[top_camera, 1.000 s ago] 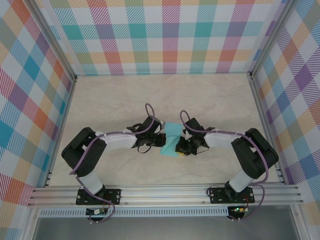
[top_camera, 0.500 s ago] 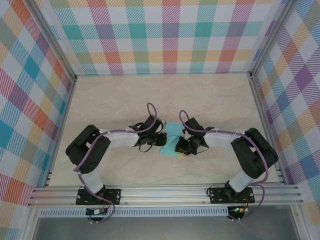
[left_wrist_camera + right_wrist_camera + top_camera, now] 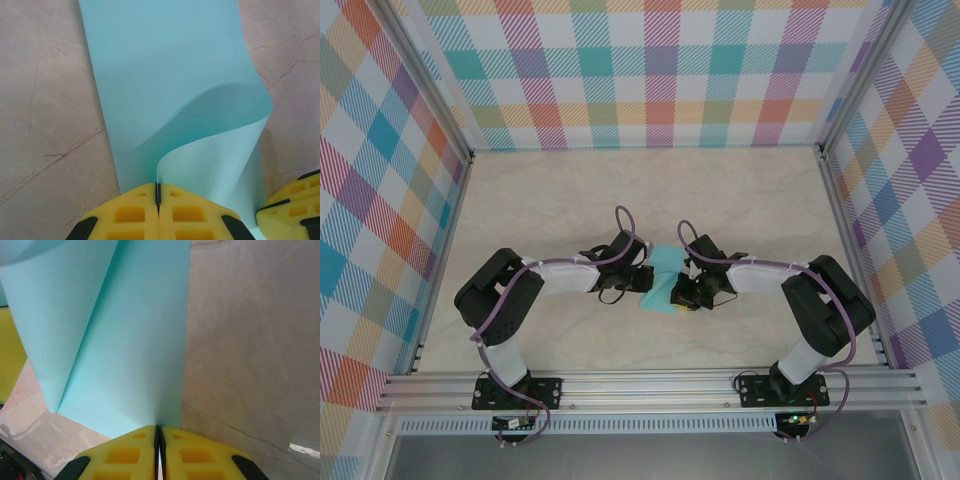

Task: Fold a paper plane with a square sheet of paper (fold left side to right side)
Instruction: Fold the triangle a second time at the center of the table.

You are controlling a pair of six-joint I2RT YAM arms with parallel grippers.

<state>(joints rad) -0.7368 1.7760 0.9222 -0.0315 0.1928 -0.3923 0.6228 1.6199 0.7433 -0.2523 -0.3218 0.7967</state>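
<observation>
The square sheet of paper [image 3: 665,265] is light turquoise and lies on the marble table between the two arms. My left gripper [image 3: 642,281] is shut on its left edge. In the left wrist view that edge curls up off the sheet [image 3: 165,75] into my pinched yellow fingertips [image 3: 158,196]. My right gripper [image 3: 679,291] is slightly open on the sheet's near right side. In the right wrist view the paper [image 3: 130,340] runs straight into the slightly open jaws [image 3: 160,434], with a raised flap at the left.
Plaid walls [image 3: 660,70] enclose the table on three sides and an aluminium rail [image 3: 650,385] runs along the near edge. The right gripper's yellow finger [image 3: 292,207] sits close beside the left one. Bare marble [image 3: 650,190] stretches behind the paper.
The left arm has shifted slightly to the right, carrying the paper's left edge over toward the right gripper. The right arm has stayed put.
</observation>
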